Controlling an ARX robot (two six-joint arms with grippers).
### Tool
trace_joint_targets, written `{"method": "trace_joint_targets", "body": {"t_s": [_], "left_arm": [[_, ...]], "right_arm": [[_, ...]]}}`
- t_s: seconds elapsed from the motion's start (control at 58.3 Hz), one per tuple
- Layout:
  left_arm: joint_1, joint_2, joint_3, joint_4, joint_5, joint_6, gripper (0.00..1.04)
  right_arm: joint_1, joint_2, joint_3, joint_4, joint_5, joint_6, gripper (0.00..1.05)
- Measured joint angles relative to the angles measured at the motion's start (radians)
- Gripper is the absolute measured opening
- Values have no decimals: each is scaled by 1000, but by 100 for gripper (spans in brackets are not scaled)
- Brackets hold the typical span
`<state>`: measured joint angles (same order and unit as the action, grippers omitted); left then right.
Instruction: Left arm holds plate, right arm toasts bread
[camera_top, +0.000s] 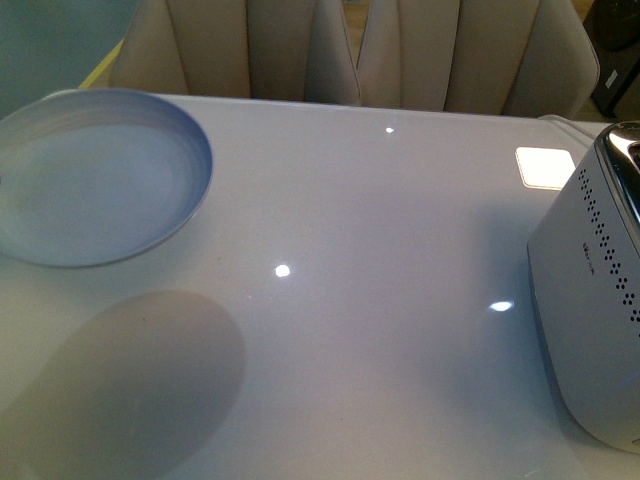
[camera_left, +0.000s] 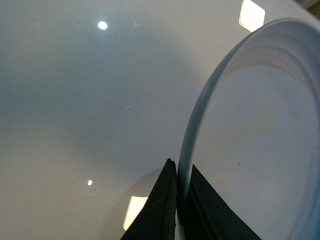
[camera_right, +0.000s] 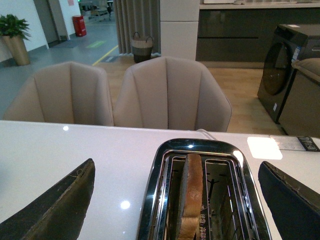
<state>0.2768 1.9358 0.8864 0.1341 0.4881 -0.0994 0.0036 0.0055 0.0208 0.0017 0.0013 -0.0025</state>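
The pale blue-grey plate (camera_top: 95, 175) hangs above the white table (camera_top: 350, 330) at the far left, casting a shadow below it. My left gripper (camera_left: 178, 172) is shut on the plate's rim (camera_left: 200, 110); only its black pointed jaws show, in the left wrist view. The bread (camera_right: 190, 192) stands upright in one slot of a chrome-topped toaster (camera_right: 205, 195), its top sticking out. My right gripper (camera_right: 177, 200) is open wide above the toaster, one black jaw on each side of it, touching nothing. In the front view the toaster (camera_top: 595, 300) stands at the right edge; the bread is hidden there.
Two beige padded chairs (camera_right: 170, 95) stand behind the table's far edge. The toaster's second slot (camera_right: 220, 200) holds nothing. Bright light reflections (camera_top: 545, 167) lie on the glossy tabletop.
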Motion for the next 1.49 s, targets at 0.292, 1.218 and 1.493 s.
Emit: {"method": "trace_joint_targets", "body": {"t_s": [0.292, 1.218, 1.493], "left_arm": [[68, 180, -44, 122, 33, 118, 3], [0, 441, -24, 238, 134, 203, 3], [-14, 459, -22, 239, 137, 208, 3]], "right_arm": [[0, 0, 0, 0, 0, 0, 96], [0, 0, 0, 0, 0, 0, 96], [0, 0, 0, 0, 0, 0, 96]]}}
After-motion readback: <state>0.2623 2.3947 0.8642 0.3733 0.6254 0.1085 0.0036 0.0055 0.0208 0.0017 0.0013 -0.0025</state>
